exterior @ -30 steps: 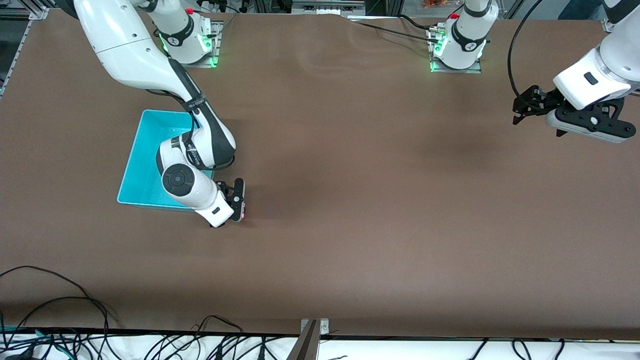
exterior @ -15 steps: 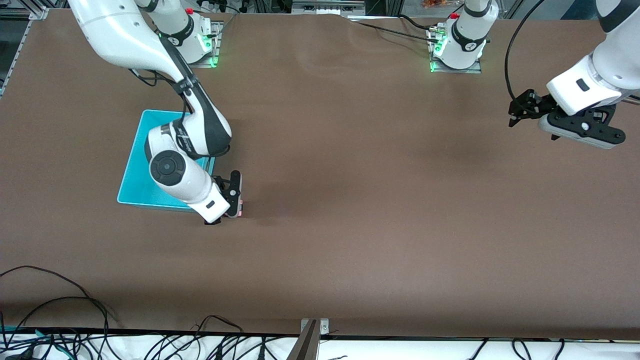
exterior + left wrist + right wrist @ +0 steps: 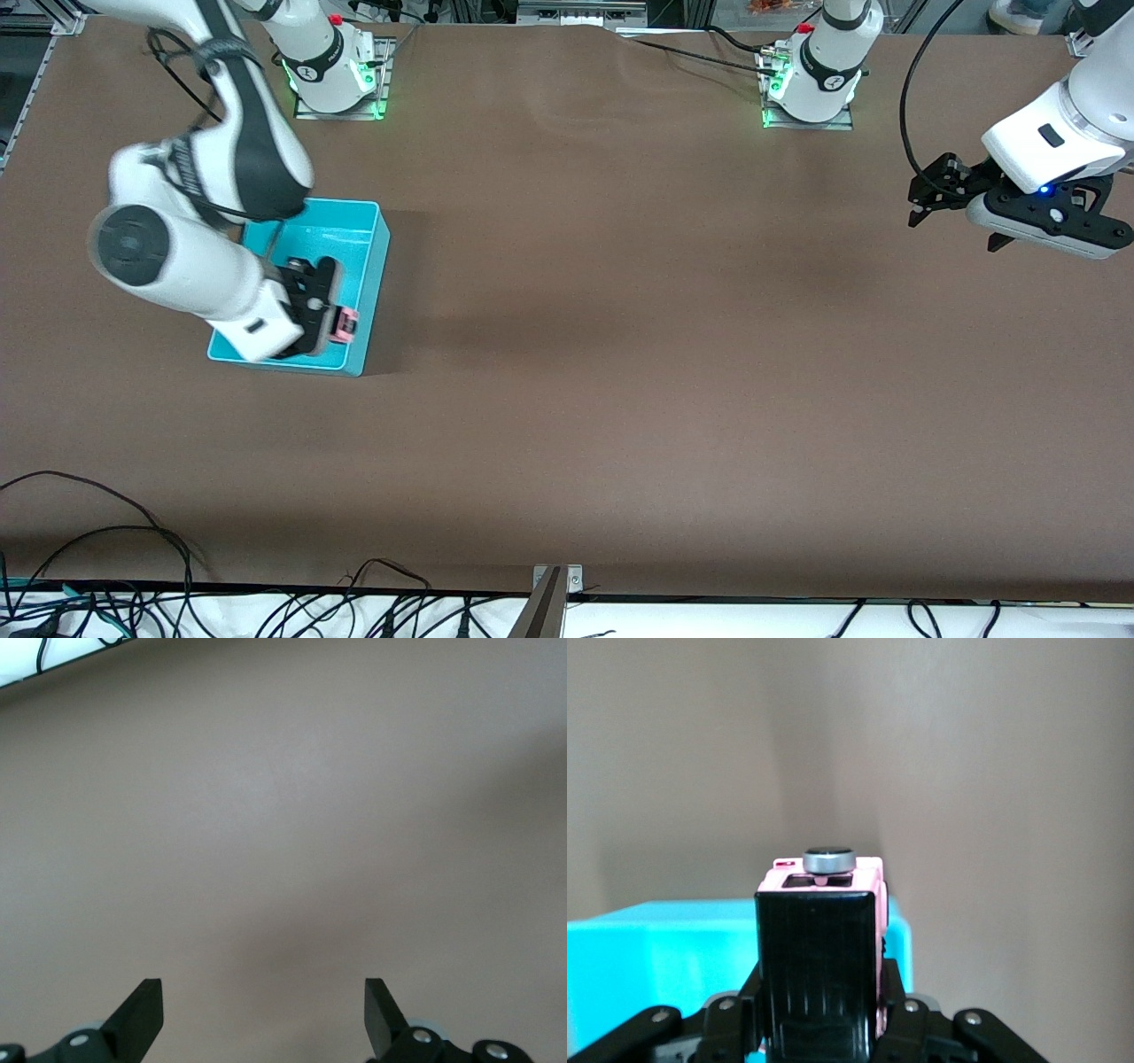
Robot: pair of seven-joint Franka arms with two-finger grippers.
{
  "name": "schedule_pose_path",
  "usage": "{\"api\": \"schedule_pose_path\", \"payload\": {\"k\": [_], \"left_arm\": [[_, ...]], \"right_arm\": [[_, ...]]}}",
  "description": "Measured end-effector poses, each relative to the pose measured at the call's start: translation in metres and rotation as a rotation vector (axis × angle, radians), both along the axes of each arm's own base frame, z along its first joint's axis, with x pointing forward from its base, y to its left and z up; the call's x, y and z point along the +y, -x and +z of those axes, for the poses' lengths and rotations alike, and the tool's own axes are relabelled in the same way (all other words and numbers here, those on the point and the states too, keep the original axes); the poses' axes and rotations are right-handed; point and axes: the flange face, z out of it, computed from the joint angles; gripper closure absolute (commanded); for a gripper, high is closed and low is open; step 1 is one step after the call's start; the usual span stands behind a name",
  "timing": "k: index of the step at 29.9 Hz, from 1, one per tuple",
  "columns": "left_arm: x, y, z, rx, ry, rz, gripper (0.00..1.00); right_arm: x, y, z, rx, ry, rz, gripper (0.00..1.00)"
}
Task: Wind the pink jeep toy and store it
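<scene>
Holding the pink jeep toy (image 3: pixel 345 325) in our right gripper (image 3: pixel 335 322), jaws clamped on it, over the turquoise bin (image 3: pixel 372 257). Left gripper (image 3: pixel 920 197) waits over bare tabletop (image 3: pixel 620 354), jaws spread, empty. We judge only lowering and release remain.

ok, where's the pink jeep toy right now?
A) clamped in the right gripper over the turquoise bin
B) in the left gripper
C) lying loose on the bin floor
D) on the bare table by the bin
A: the right gripper is shut on the pink jeep toy above the turquoise bin; the left gripper hangs open and waits over bare table toward the left arm's end.
</scene>
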Motion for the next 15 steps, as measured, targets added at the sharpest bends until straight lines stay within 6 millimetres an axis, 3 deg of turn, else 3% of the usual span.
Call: {"api": "schedule_pose_path", "payload": {"k": [4, 7, 10, 15], "left_arm": [[0.002, 0.000, -0.001, 0.006, 0.000, 0.004, 0.00], [0.002, 0.000, -0.001, 0.008, -0.001, 0.003, 0.00], [0.002, 0.000, -0.002, 0.008, -0.001, 0.003, 0.00], [0.002, 0.000, -0.002, 0.010, -0.001, 0.003, 0.00]], "right_arm": [[-0.025, 0.010, 0.018, 0.044, 0.005, -0.014, 0.88], [-0.042, 0.017, 0.019, 0.082, 0.009, -0.003, 0.88], [-0.057, 0.024, 0.009, 0.117, 0.008, 0.007, 0.88], [-0.068, 0.045, -0.027, 0.161, 0.007, 0.017, 0.88]]}}
